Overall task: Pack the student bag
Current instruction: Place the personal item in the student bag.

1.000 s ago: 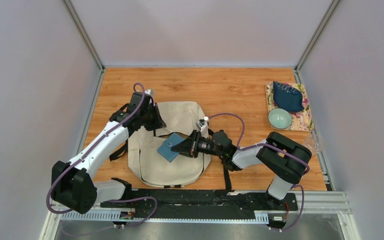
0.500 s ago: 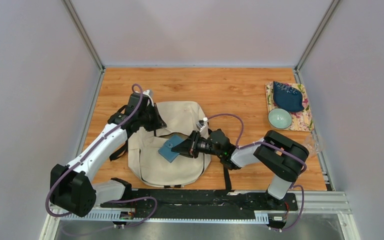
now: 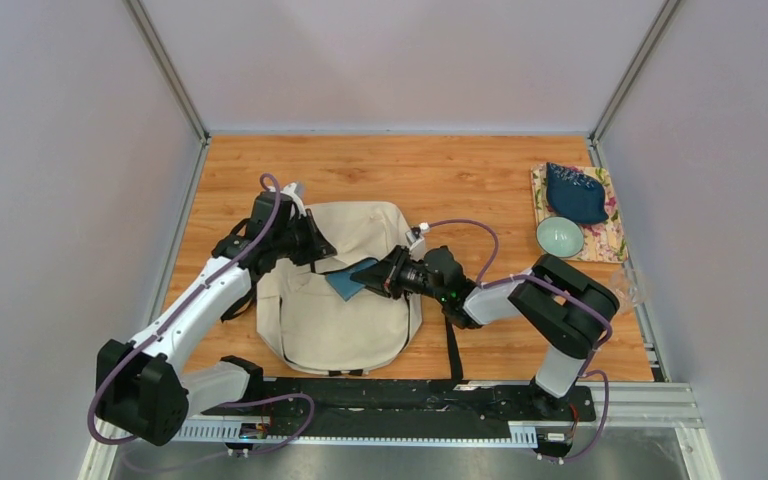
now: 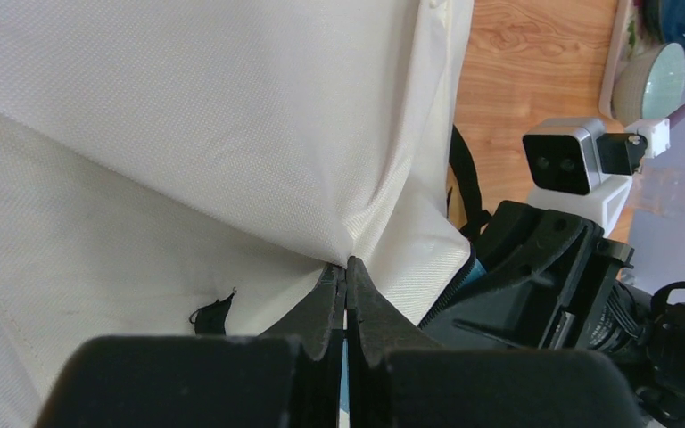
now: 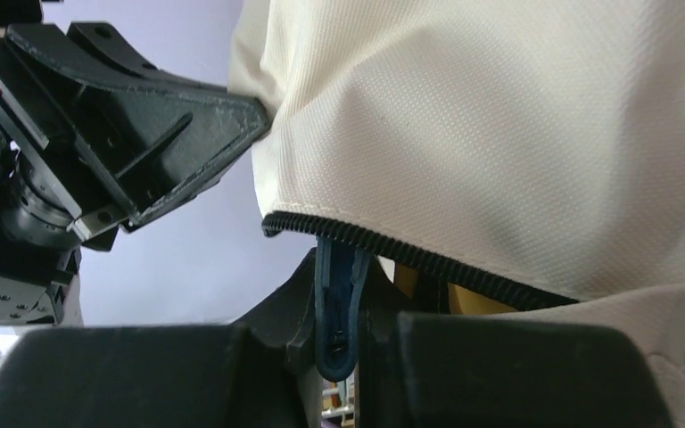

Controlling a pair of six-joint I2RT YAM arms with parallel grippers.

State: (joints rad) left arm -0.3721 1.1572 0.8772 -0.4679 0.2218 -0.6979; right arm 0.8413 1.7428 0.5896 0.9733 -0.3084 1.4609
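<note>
Two end effectors worked on one large, soft cream canvas student bag with black straps, which lay flat on the wooden table just ahead of the arm bases, a little left of centre. The left end effector was clamped shut on a pinch of the bag's cloth near its mouth, tenting it into a peak so that a gap stood open under the black zipper edge. The right end effector was closed on a small flat teal wallet, whose leading edge sat at that gap and seemed partly tucked beneath the lifted cloth. The canvas looked light and limp, likely to sag and fold wherever it was not held. It did not look fragile, and its coarse weave should resist slipping. The firmest hold was probably the seamed zipper edge or a strap, where the material is doubled, since a pinch in mid-panel would only drag up slack. If released, the mouth would likely collapse shut.
</note>
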